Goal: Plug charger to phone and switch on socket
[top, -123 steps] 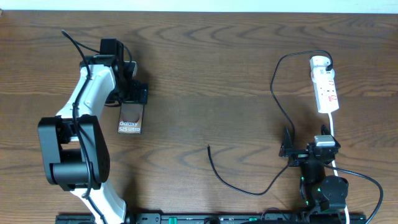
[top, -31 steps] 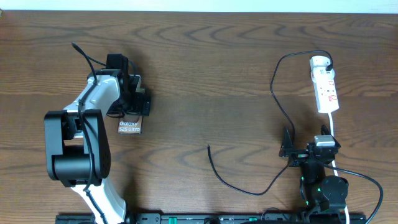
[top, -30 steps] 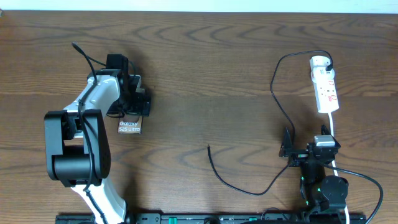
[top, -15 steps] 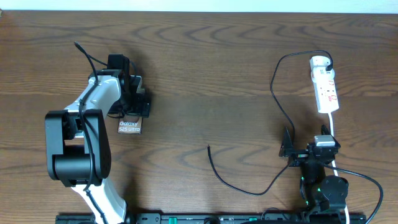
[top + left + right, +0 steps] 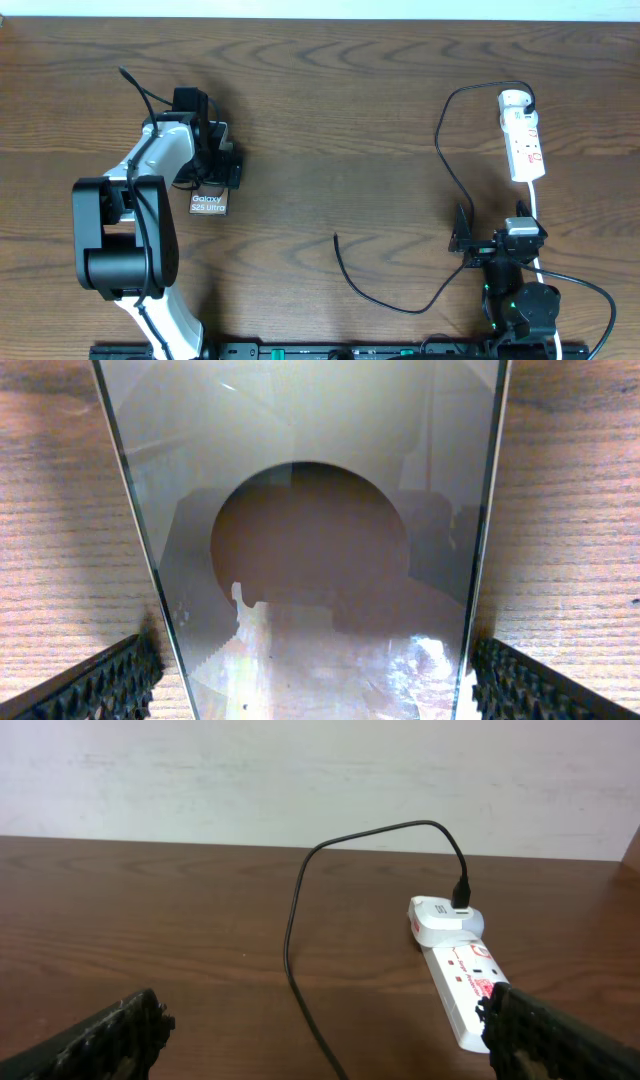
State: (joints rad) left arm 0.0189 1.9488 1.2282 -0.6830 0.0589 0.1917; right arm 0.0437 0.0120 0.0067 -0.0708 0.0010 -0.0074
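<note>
The phone (image 5: pixel 209 202) lies flat at the left of the table, its white lettering facing up. My left gripper (image 5: pixel 218 168) is over its far end, open, with one finger on each side of the phone (image 5: pixel 310 560). The left wrist view shows a thin gap at both fingers of my left gripper (image 5: pixel 315 680). The charger cable (image 5: pixel 400 305) runs from a white adapter (image 5: pixel 513 100) in the socket (image 5: pixel 523 140) down to a free tip (image 5: pixel 335 237) at table centre. My right gripper (image 5: pixel 462 238) is open and empty near the front edge, its jaws (image 5: pixel 320 1035) facing the socket (image 5: pixel 465 985).
The charger cable (image 5: pixel 295 920) loops across the table between my right gripper and the socket. The socket's white cord (image 5: pixel 538 215) runs toward the right arm's base (image 5: pixel 520 300). A pale wall (image 5: pixel 300 770) stands behind the table's far edge.
Since about four seconds ago my left arm has moved nearer and set its gripper astride the phone's far end. Nothing visible has moved in the last second.
</note>
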